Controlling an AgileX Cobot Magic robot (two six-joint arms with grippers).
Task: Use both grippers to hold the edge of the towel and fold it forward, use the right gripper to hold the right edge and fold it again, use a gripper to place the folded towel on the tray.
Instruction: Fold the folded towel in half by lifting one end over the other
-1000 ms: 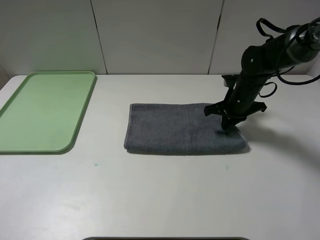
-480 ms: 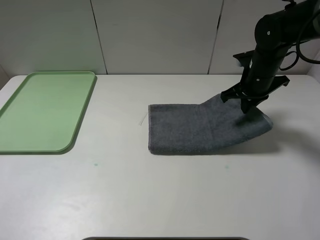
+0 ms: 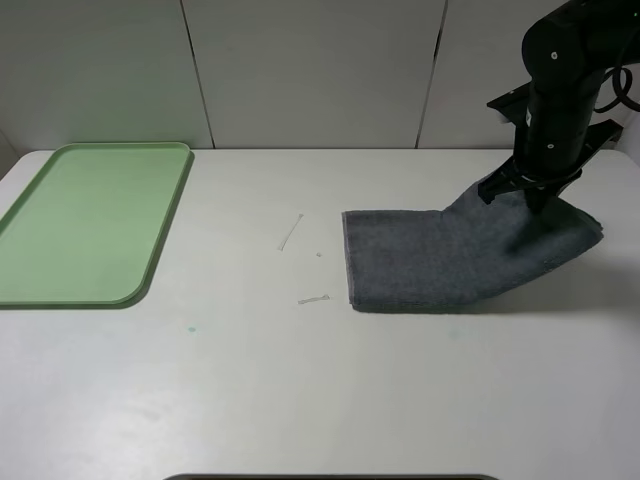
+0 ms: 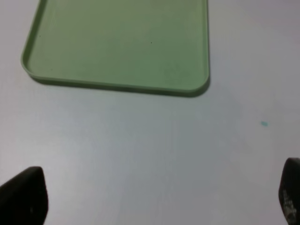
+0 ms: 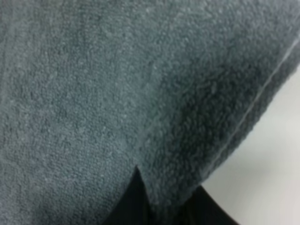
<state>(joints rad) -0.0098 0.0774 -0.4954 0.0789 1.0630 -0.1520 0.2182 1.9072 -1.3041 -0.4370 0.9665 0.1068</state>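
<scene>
Far right of the tray (image 3: 168, 225), the right gripper (image 3: 535, 195) pinches the grey towel (image 3: 430, 265) by its lifted edge; the left gripper (image 4: 157, 194) hangs near the tray, jaws spread wide, empty.

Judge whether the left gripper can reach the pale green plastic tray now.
Probably yes: the left gripper hangs open over the white table, the pale green plastic tray lies just ahead, nothing standing between them.

Right arm (image 3: 555, 90): matte black, bulky, rounded joints, a thin black cable (image 3: 618, 90) looping beside it. Left tool (image 4: 154, 197): black, round-tipped fingers (image 4: 23, 194).
</scene>
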